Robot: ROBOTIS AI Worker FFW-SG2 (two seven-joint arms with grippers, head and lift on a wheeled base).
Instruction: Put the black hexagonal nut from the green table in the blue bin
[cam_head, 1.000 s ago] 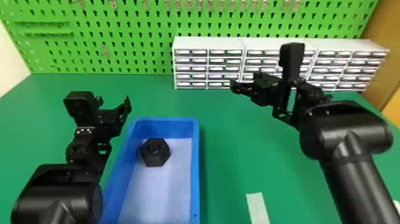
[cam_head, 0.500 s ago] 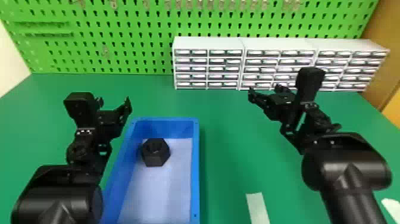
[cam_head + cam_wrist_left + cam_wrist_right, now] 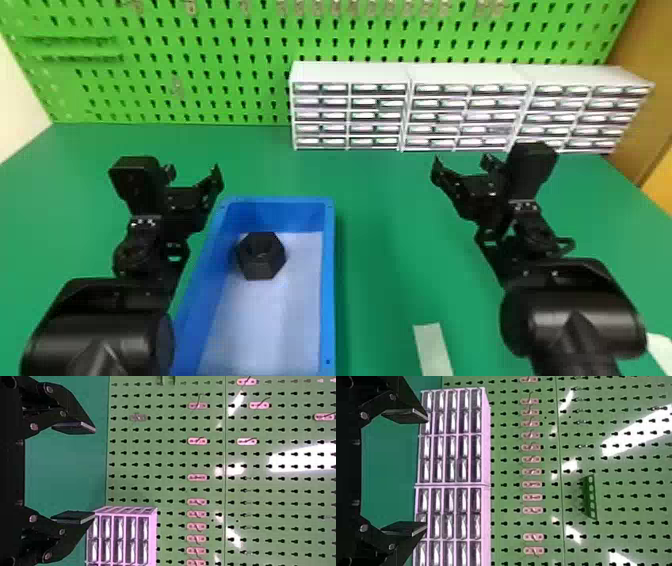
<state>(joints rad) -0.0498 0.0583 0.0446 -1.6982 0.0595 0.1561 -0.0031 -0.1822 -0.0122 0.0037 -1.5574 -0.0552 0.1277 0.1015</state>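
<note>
Black hexagonal nut, central hole, inside blue bin

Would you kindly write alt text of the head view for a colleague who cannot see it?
A black hexagonal nut lies inside a rectangular blue bin on a green table. The robot's black left tool and black right tool hang open and empty on either side; white drawer cabinets stand before a green pegboard.
</note>
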